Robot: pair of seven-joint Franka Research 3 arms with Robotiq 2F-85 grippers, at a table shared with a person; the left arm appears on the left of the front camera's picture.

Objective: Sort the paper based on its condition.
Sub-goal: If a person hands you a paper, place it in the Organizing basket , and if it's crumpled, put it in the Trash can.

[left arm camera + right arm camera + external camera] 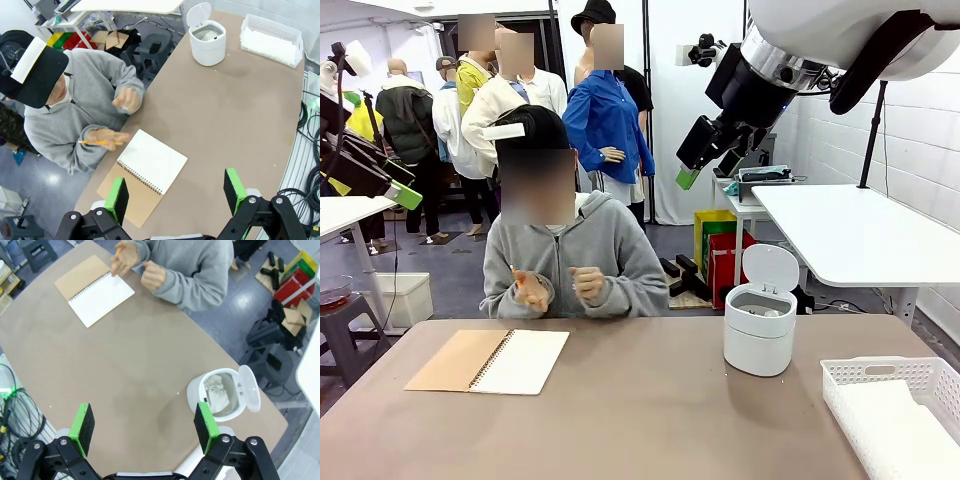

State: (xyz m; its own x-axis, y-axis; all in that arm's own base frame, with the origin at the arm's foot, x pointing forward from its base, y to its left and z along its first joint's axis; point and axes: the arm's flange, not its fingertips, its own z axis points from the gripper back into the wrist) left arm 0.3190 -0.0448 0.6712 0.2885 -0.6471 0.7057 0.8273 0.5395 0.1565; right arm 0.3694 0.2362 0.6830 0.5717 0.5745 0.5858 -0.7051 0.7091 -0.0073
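A brown table (pixel 620 420) spans the near ground. Beyond it the floor (pixel 450 275) is glossy blue-grey. At far right a white table (pixel 860 235) stands by a white brick wall (pixel 920 130), with red and yellow crates (pixel 728 262) on the floor to its left. At far left stand a dark stool (pixel 348 312) and a white storage box (pixel 405 297).

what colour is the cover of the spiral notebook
Plain light brown. The notebook cover shows best in the front view, beside its white page.

matt brown tbl (pixel 650 420), glossy plastic bin (pixel 758 340), creased paper (pixel 217 392)
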